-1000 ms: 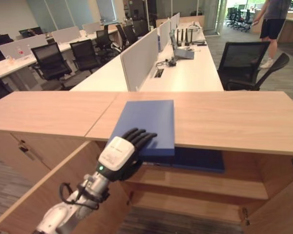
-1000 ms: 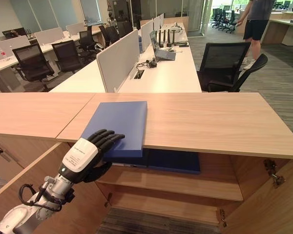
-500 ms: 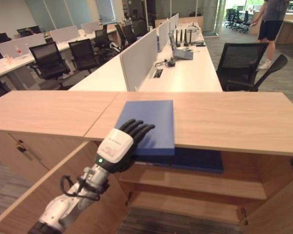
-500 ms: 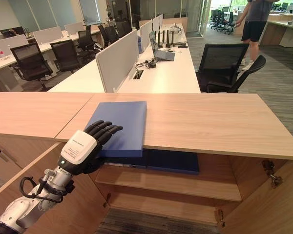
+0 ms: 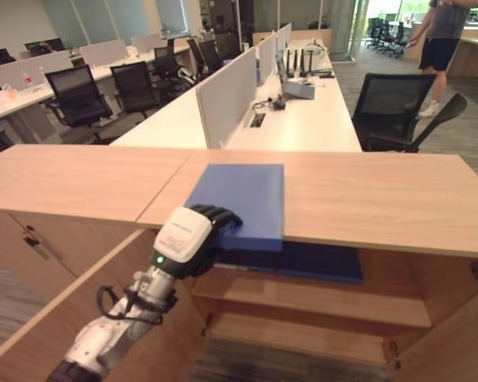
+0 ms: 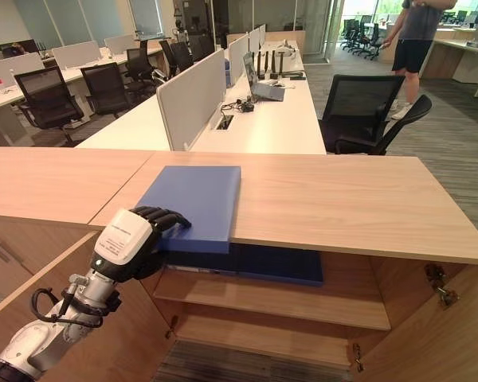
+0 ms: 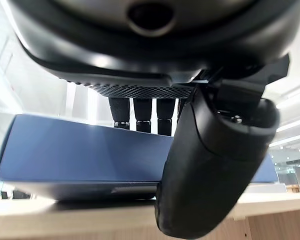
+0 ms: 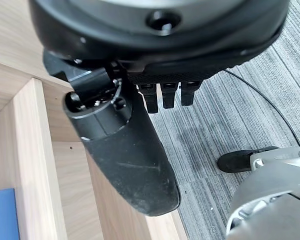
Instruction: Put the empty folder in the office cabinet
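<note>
The blue folder [image 5: 240,193] lies flat on the wooden bench [image 5: 382,199] that tops the open office cabinet [image 6: 279,298], with its near edge jutting a little past the bench's front lip. It looks like a stiff, boxy binder with flat covers and a thick spine; being empty, it should be light, though broad enough to sag or swing if held by 1 corner. Its cover looks smooth, so a flat press alone might slide on it. The overhanging near edge is the sensible place to take hold, with fingers on top and thumb beneath, so it can be drawn forward off the bench and lowered to a shelf.

The left robot hand [image 5: 193,237] is at that near left corner. In the head views its fingers [image 6: 166,217] curl down over the top cover at the edge. The left wrist view shows the fingers [image 7: 140,111] lying on the folder's upper face and the thumb [image 7: 210,165] crossing in front of its near side toward the underside, so the robot hand looks closed round the folder's edge in a pinch.

Inside the cabinet, a darker blue folder [image 5: 311,259] already lies on the upper shelf [image 6: 303,296] just under the bench.

The right robot hand [image 8: 140,145] hangs beside the cabinet's side panel above the carpet, its fingers mostly open and holding nothing.
</note>
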`<state>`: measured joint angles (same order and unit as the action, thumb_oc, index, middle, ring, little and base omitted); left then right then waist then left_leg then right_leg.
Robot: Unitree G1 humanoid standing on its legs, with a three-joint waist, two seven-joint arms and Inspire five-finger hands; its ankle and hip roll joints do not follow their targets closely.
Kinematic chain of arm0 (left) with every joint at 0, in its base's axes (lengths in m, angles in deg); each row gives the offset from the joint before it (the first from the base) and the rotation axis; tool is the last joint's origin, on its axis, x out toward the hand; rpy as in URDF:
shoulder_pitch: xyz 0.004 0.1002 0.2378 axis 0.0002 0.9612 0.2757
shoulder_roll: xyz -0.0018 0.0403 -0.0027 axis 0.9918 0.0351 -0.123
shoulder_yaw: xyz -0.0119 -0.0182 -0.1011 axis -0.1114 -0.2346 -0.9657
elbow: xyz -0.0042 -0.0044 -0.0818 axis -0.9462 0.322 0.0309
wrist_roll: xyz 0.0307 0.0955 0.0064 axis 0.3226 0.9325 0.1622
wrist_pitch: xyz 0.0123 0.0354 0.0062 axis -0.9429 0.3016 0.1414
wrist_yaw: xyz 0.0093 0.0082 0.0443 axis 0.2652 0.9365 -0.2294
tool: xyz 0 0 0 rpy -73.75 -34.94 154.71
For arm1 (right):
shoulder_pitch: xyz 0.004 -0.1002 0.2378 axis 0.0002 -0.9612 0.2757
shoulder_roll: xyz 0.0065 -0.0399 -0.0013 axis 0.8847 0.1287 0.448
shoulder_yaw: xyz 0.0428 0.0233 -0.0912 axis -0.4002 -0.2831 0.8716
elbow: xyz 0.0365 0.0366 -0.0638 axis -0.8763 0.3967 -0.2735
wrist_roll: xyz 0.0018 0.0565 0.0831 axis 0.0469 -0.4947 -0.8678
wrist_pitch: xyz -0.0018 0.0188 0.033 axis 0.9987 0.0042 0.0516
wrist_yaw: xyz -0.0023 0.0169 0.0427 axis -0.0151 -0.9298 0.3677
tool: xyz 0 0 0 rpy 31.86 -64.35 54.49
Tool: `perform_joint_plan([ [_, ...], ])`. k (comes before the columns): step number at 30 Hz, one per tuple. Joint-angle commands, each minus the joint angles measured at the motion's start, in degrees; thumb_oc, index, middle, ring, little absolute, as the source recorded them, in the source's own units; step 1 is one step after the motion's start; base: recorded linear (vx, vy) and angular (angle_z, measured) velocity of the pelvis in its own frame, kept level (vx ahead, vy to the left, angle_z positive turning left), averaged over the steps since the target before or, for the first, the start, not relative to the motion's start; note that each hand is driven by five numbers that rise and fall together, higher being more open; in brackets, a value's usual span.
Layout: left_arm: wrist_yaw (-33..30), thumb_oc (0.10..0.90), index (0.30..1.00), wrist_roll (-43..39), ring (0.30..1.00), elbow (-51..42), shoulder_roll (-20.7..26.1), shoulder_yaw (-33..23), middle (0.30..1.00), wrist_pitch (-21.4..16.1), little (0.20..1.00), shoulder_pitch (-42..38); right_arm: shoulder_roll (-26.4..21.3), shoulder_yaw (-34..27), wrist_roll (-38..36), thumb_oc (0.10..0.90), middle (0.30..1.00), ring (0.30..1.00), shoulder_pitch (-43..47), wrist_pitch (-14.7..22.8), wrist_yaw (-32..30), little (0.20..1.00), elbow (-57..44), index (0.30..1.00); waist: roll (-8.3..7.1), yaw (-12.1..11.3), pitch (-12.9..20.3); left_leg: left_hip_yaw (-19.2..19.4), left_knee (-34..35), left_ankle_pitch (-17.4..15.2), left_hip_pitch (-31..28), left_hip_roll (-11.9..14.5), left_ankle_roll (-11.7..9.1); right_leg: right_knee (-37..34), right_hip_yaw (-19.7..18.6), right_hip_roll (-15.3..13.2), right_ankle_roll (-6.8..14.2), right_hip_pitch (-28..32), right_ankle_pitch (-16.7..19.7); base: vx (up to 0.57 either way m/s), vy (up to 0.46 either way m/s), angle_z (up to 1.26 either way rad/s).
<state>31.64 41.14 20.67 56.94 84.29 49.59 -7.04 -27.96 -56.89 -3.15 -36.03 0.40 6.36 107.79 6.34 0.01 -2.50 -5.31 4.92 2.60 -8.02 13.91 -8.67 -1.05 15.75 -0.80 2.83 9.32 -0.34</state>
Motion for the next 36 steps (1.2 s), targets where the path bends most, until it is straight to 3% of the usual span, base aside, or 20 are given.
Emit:
perform_joint_plan([
  [1, -0.87, 0.400, 0.300, -3.06, 0.300, -2.80, -0.75, -4.82, 0.300, 0.60, 0.300, -7.24, 0.71, -1.19, -1.00, 0.800, 0.900, 0.900, 5.60, 3.05, -0.32, 0.900, 0.29, 0.900, -1.73, 0.78, -0.53, 3.86, -0.41, 3.31, -0.19, 3.46, -4.24, 3.74, -3.76, -2.58, 2.73, 1.83, -7.18, 0.00, 0.000, 0.00],
  [9, -1.63, 0.400, 0.300, -3.30, 0.300, -6.17, -0.48, -8.04, 0.300, 0.99, 0.300, -6.96, 1.23, -0.73, -0.67, 0.800, 0.900, 0.900, 6.02, 2.81, -0.23, 0.900, 0.41, 0.900, -2.10, 0.00, -0.48, 3.85, -0.36, 3.30, 0.14, 3.16, -4.27, 3.01, -3.71, -2.68, 2.94, 1.91, -6.70, 0.00, 0.000, 0.00],
  [18, -6.10, 0.400, 0.300, -11.20, 0.300, -15.54, -2.14, -22.35, 0.300, 0.98, 0.300, -7.98, 2.13, -0.43, -0.32, 0.800, 0.900, 0.900, 6.40, 2.50, 0.28, 0.900, 1.75, 0.900, -2.80, -1.98, -0.25, 3.31, -0.10, 3.57, 1.72, 1.82, -4.27, 1.53, -2.43, -3.61, 3.62, 1.65, -5.33, -0.01, 0.008, 0.00],
  [21, -8.18, 0.400, 0.300, -20.72, 0.300, -18.24, -4.19, -27.93, 0.300, -1.71, 0.300, -8.64, 2.67, 0.26, 0.00, 0.800, 0.900, 0.900, 6.41, 2.36, 0.91, 0.900, 1.99, 0.900, -3.10, -3.11, 0.00, 2.79, 0.08, 3.74, 2.74, 1.12, -4.18, 0.72, -1.95, -4.17, 3.97, 1.31, -4.41, -0.03, 0.026, 0.10],
  [27, -6.63, 0.400, 0.300, -39.42, 0.300, -20.34, -7.65, -32.49, 0.300, -9.23, 0.300, -8.00, 3.15, 1.45, 0.43, 0.800, 0.900, 0.900, 6.86, 1.85, 1.71, 0.900, 1.84, 0.900, -3.33, -4.82, 0.50, 2.20, 0.08, 3.74, 3.70, 0.00, -3.86, -0.74, -1.00, -4.81, 4.46, 1.36, -3.23, -0.02, 0.014, 0.05],
  [31, 3.87, 0.400, 0.300, -60.18, 0.300, -21.29, -10.88, -33.33, 0.300, -14.73, 0.300, -7.11, 2.62, 2.26, 1.82, 0.800, 0.900, 0.900, 7.46, 1.11, 2.29, 0.900, 1.29, 0.900, -3.41, -5.84, 0.56, 1.28, 0.08, 3.70, 4.40, -0.84, -3.56, -1.17, -0.24, -5.41, 4.71, 1.58, -2.80, -0.02, 0.029, 0.10],
  [36, 21.05, 0.400, 0.300, -86.07, 0.300, -18.86, -13.01, -33.28, 0.300, -14.34, 0.300, -5.37, 2.02, 1.79, 2.24, 0.800, 0.900, 0.900, 7.84, -0.20, 3.48, 0.900, 0.85, 0.900, -3.29, -7.18, 0.66, -0.09, 0.08, 3.51, 4.88, -1.88, -3.07, -1.19, 0.96, -6.05, 4.82, 2.09, -2.80, -0.01, 0.028, 0.17],
])
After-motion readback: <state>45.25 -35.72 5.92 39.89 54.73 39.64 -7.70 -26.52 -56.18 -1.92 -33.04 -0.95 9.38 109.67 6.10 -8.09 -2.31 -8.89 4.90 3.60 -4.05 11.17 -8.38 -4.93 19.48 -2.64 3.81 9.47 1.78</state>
